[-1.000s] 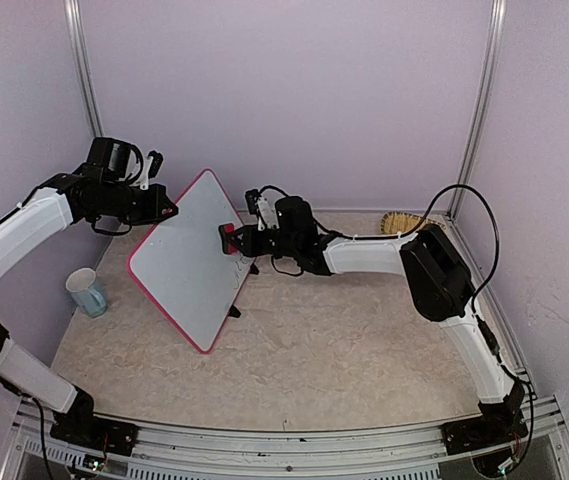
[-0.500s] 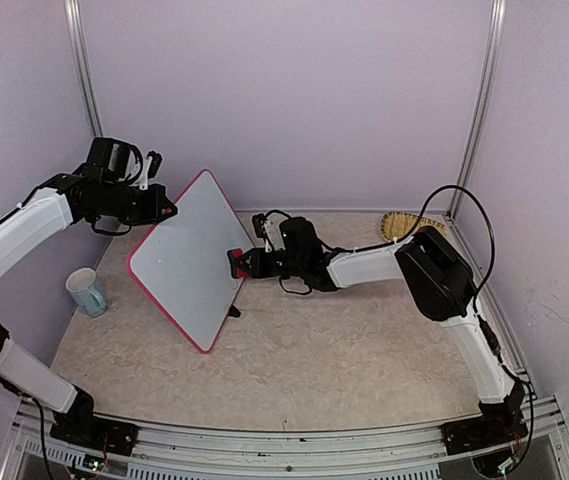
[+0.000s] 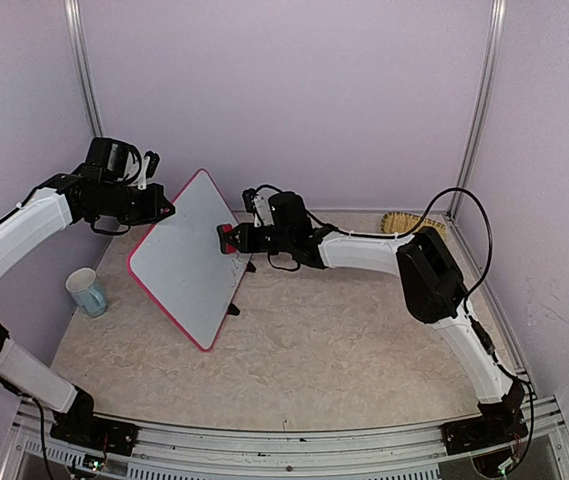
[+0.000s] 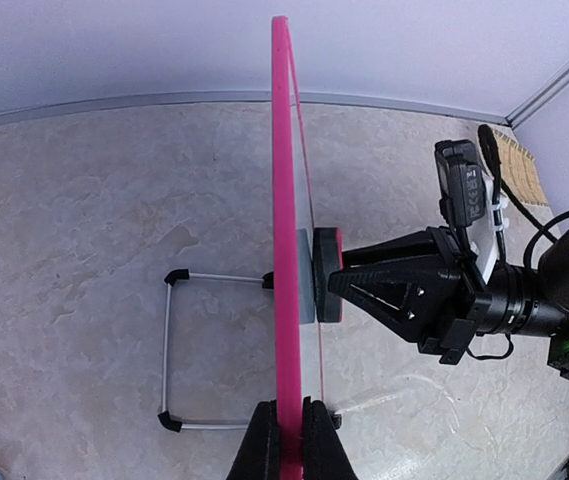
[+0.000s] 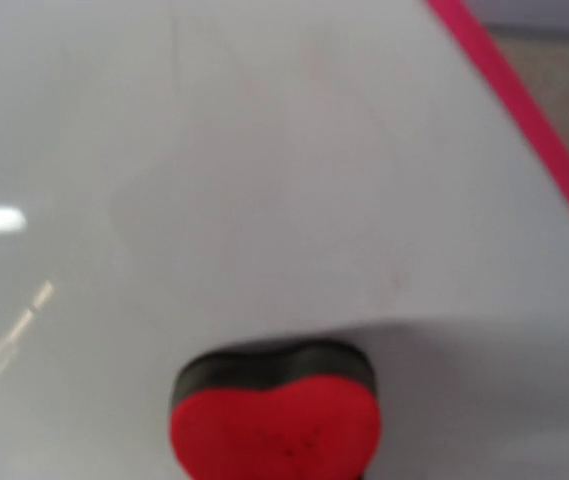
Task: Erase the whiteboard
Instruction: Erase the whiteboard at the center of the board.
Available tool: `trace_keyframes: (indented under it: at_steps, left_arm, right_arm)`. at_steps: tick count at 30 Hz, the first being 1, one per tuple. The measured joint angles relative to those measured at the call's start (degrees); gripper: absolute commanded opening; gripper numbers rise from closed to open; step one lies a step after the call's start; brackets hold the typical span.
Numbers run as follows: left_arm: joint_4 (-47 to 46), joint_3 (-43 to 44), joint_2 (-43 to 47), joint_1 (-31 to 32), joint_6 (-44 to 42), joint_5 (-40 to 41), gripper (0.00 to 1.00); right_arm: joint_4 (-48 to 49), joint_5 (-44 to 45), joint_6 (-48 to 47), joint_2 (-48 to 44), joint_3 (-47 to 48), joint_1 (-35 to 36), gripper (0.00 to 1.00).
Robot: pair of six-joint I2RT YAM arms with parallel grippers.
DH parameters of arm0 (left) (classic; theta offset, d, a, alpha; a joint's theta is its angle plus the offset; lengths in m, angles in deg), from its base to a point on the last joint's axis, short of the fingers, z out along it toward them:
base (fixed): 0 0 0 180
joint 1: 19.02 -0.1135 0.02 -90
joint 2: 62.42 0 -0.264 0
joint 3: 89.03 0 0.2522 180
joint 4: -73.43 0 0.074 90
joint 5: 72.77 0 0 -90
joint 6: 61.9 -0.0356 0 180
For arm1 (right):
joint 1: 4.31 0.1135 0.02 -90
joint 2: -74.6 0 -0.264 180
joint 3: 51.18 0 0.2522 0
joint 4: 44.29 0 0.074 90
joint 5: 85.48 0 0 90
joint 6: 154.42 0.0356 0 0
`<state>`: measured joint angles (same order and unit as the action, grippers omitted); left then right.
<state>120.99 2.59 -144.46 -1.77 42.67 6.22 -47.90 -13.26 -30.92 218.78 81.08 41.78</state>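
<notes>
The whiteboard (image 3: 182, 262), white with a pink-red frame, stands tilted on the table's left half. Faint marker marks remain near its right edge (image 3: 234, 263). My left gripper (image 3: 167, 210) is shut on the frame at the board's upper left edge; the left wrist view shows the frame edge-on (image 4: 284, 200) pinched between the jaws (image 4: 286, 428). My right gripper (image 3: 236, 238) is shut on a red heart-shaped eraser (image 3: 226, 239) with a black felt. The felt presses flat on the board's face near its right edge (image 5: 276, 425), (image 4: 326, 275). The board surface (image 5: 264, 170) looks mostly wiped.
A blue-and-white mug (image 3: 87, 292) stands at the left near the board. A straw-coloured basket (image 3: 404, 222) lies at the back right corner. The board's wire stand (image 4: 167, 350) and black feet (image 3: 232, 310) rest on the marbled table.
My right gripper slid the eraser down and to the right along the board, then back up to the left near the board's right edge. The left arm and the board stayed put.
</notes>
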Motion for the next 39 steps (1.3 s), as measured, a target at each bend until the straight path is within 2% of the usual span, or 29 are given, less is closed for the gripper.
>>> trace_keyframes:
  at_steps: [8,13,23,29,39]
  left_arm:
    - [-0.2,0.0,0.0,-0.1,0.2,0.0,0.0]
    - [-0.2,-0.1,0.0,-0.1,0.3,0.1,0.0]
    - [-0.2,-0.1,0.0,-0.1,0.4,0.0,0.0]
    - [-0.2,-0.1,0.0,-0.1,0.3,-0.1,0.0]
    - [-0.3,-0.2,0.1,-0.1,0.3,-0.2,0.0]
  right_arm:
    - [-1.9,0.3,0.2,3.1,6.4,-1.2,0.09]
    - [-1.3,0.1,0.0,3.3,6.1,-1.3,0.09]
    - [3.2,1.3,-1.4,-1.7,-10.0,0.0,0.08]
    - [8.1,1.4,1.1,-4.7,-18.3,2.1,0.08]
    - [11.5,1.4,8.4,-5.2,-20.7,2.7,0.08]
